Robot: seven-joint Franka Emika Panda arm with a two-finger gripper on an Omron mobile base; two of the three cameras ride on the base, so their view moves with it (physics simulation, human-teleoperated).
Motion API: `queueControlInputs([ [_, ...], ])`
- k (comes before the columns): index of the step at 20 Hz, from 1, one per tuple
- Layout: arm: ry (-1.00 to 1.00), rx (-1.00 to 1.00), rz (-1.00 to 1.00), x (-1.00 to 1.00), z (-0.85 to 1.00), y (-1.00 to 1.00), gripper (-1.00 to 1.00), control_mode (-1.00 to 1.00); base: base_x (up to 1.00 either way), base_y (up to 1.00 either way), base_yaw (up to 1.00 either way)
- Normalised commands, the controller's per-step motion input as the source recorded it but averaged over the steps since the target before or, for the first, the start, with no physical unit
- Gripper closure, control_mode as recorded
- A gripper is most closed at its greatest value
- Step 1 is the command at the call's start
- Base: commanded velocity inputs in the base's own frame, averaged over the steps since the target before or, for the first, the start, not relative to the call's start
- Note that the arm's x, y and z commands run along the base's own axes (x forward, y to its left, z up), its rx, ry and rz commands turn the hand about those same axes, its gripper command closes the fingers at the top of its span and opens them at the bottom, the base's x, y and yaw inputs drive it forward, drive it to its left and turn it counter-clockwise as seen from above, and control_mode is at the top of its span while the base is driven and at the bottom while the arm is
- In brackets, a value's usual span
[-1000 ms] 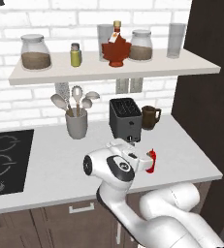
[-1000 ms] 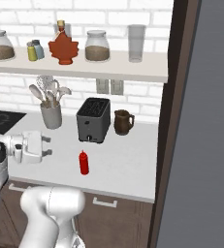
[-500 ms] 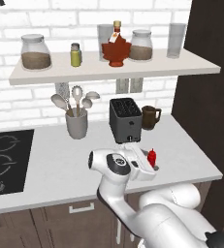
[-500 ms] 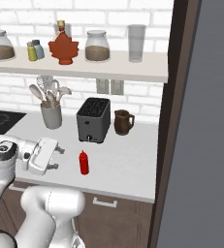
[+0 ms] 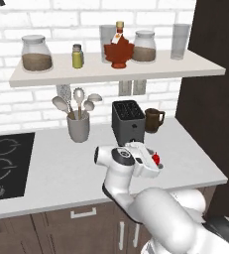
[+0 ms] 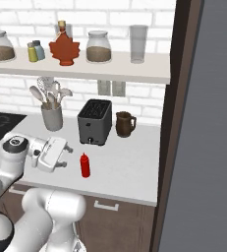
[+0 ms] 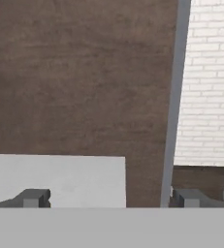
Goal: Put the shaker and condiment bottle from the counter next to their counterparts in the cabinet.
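Note:
The red condiment bottle [image 6: 85,165] stands upright on the grey counter [image 6: 125,167], in front of the toaster. My gripper [image 6: 67,157] hangs open just left of it, a small gap apart, fingers pointing toward it. From the left base view the hand [image 5: 153,163] covers most of the bottle [image 5: 157,158]. The hand view has both fingertips [image 7: 33,197] spread wide with nothing between them. Up on the cabinet shelf [image 6: 85,74], the yellow-olive shaker [image 6: 32,51] stands beside the pale blue shaker [image 6: 39,49], with the maple-leaf bottle [image 6: 64,47] to their right.
A dark toaster [image 6: 95,121], a brown mug [image 6: 124,124] and a utensil holder [image 6: 51,114] stand along the back of the counter. Two jars [image 6: 98,47] and two glasses [image 6: 138,43] share the shelf. A tall dark panel [image 6: 176,123] bounds the counter's right end. The hob [image 5: 7,163] lies at the left.
My arm has swung to the right, bringing the open gripper close to the red bottle. The bottle and the shelf items have stayed put.

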Motion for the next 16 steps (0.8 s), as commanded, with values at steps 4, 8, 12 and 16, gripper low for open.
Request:
queueControlInputs([
  [4, 0.03, 0.02, 0.03, 0.14, -0.12, -0.61, -1.00, -1.00, 0.00, 0.00, 0.00],
  [8, 0.00, 0.00, 0.00, 0.00, 0.00, 0.00, -1.00, -1.00, 0.00, 0.00, 0.00],
  [12, 0.00, 0.00, 0.00, 0.00, 0.00, 0.00, -1.00, -1.00, 0.00, 0.00, 0.00],
  [16, 0.00, 0.00, 0.00, 0.02, -0.16, 0.00, -1.00, -1.00, 0.00, 0.00, 0.00],
])
